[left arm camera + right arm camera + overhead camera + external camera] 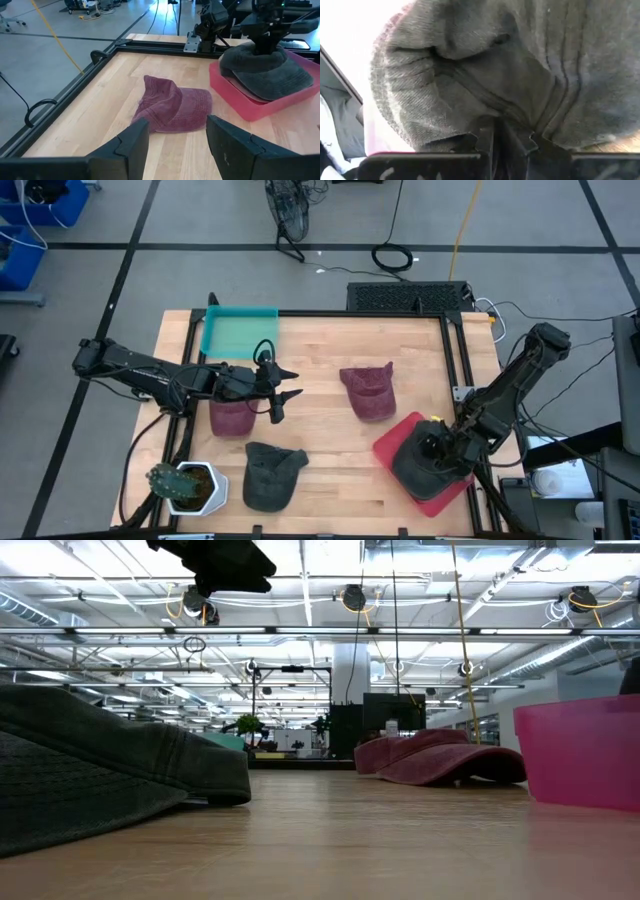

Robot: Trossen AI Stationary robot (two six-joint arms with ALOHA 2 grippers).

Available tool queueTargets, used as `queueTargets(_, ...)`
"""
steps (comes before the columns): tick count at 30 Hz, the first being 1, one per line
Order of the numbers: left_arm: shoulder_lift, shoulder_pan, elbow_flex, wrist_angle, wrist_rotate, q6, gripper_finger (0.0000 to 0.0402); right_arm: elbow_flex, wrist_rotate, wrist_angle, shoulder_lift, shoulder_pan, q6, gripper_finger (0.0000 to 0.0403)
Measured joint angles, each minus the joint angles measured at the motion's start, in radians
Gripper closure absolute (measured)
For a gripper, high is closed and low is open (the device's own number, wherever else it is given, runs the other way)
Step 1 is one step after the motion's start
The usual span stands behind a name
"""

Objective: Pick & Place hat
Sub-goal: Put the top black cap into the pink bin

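The right gripper [437, 448] is pinched shut on the soft grey hat [425, 462] in the red tray [392, 438] at four o'clock. The cloth looks light and floppy; a crown fold suits best. The left gripper [285, 393], jaws wide, hovers just left of the table's centre.

There are four hats on the table: two maroon ones, one [231, 418] under the left arm and one [368, 390] near the middle, and two dark grey ones, one [270, 473] on the wood and one [428, 462] in a tray. There are two trays, one green [238, 330] and one red [398, 438]. There is one potted plant [186, 486]
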State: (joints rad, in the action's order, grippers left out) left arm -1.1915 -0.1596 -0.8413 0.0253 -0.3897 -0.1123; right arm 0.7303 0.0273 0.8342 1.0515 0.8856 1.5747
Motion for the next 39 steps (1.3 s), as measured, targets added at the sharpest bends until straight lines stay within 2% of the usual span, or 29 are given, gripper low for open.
queueTargets(16,0.0,0.0,0.0,0.001,0.0,0.0,0.0202,0.152,0.006,0.139,0.012,0.0,-0.022,0.0381)
queueTargets(23,0.0,0.0,0.0,0.001,0.0,0.0,0.0202,0.278,0.145,0.208,0.039,0.0,-0.118,0.0381)
queueTargets(26,0.0,0.0,0.0,0.001,0.0,0.0,0.0202,0.317,0.232,0.194,0.073,-0.001,-0.201,0.0381)
queueTargets(28,0.0,0.0,0.0,0.001,0.0,0.0,0.0202,0.332,0.251,0.175,0.106,-0.009,-0.246,0.0381)
queueTargets(31,0.0,0.0,0.0,0.001,0.0,0.0,0.0202,0.337,0.19,0.149,0.168,-0.036,-0.298,0.0381)
queueTargets(36,0.0,0.0,0.0,0.001,0.0,-0.001,0.0202,0.337,-0.063,0.147,0.294,-0.068,-0.347,0.0381)
queueTargets(39,0.0,0.0,0.0,0.002,0.0,-0.001,0.0202,0.337,-0.159,0.144,0.338,-0.065,-0.334,0.0381)
